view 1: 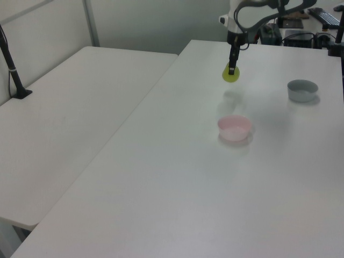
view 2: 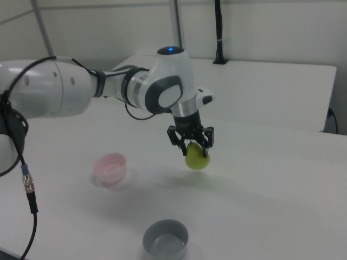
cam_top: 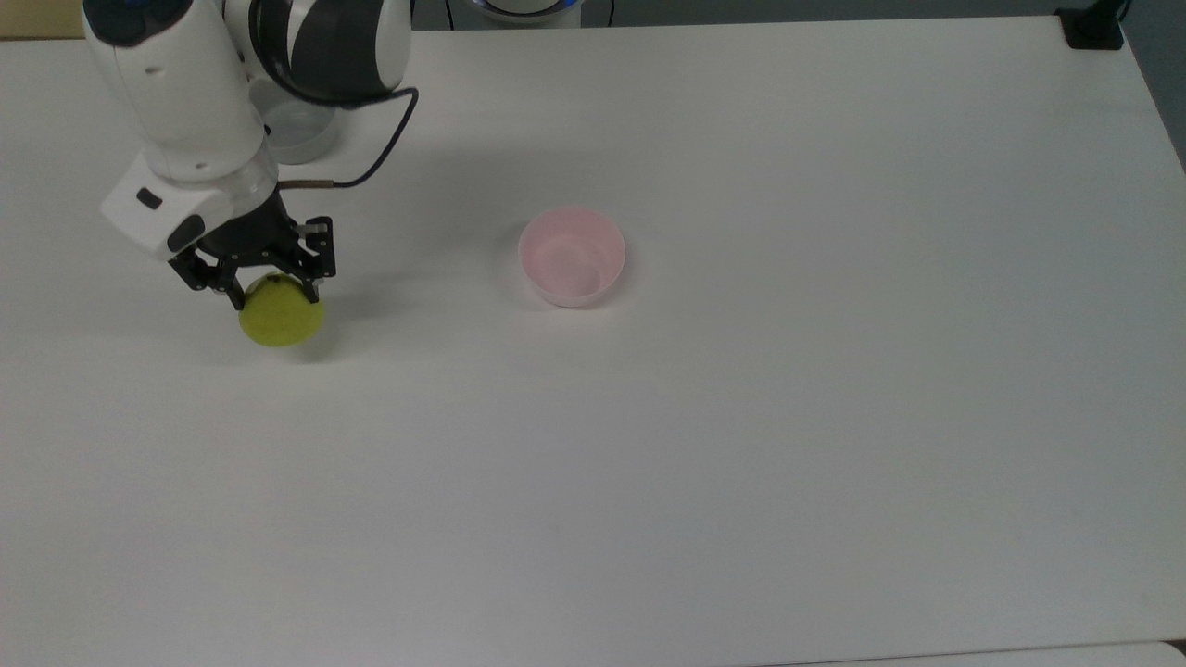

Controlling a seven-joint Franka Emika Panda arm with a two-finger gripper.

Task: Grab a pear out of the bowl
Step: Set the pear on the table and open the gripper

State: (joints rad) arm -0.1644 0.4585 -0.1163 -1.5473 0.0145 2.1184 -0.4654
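The yellow-green pear [cam_top: 281,318] hangs a little above the white table, with my gripper [cam_top: 267,295] shut on its narrow top. In the right view the pear [view 2: 197,157] is below the black fingers of the gripper [view 2: 193,148], with its shadow on the table beneath. The left view shows the pear [view 1: 231,75] held by the gripper [view 1: 231,70] near the table's far end. The pale pink bowl [cam_top: 572,256] stands with nothing in it, well off toward the top view's right of the pear; it also shows in the left view [view 1: 234,127] and the right view [view 2: 110,167].
A grey round bowl [view 2: 166,239] stands near the front of the right view and shows as the grey bowl [view 1: 302,90] at the left view's right; my arm partly covers the grey bowl [cam_top: 301,130] in the top view. A second white table [view 1: 64,118] adjoins on the left view's left.
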